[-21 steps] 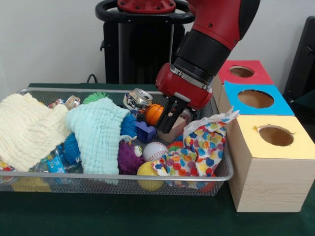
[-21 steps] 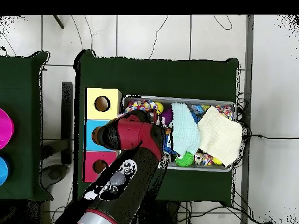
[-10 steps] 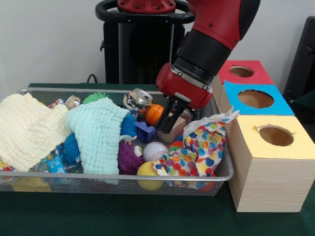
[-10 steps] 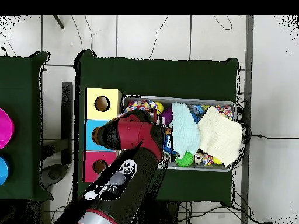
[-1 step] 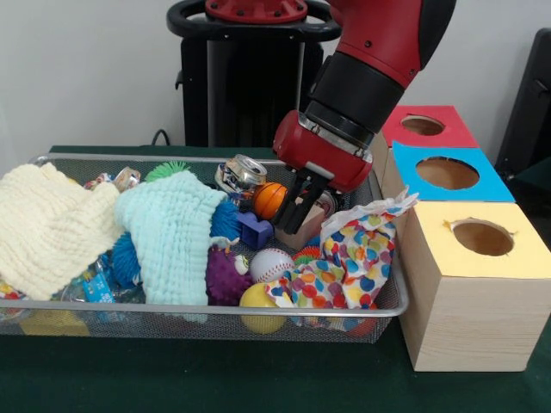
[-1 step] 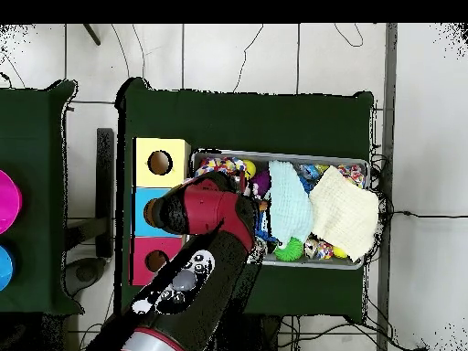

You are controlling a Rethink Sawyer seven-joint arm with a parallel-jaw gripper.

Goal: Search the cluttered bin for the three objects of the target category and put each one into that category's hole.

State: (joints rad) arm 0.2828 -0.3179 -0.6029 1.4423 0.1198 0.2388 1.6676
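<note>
**Claw down among the bin clutter**

The gripper (image 5: 295, 215) reaches into the wire bin (image 5: 392, 297), its dark fingers close to a wooden block (image 5: 303, 231); whether they pinch it, I cannot tell. An orange ball (image 5: 269, 199) and blue block (image 5: 255, 231) sit just beside. The yellow-topped box (image 5: 482, 284) stands outside the bin

The red arm (image 6: 196, 265) covers the bin's (image 6: 361, 164) end beside three boxes (image 6: 161, 208).

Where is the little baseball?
In the front view, the baseball sits near the bin's front rim, between the purple spiky ball and the polka-dot cloth.
</note>
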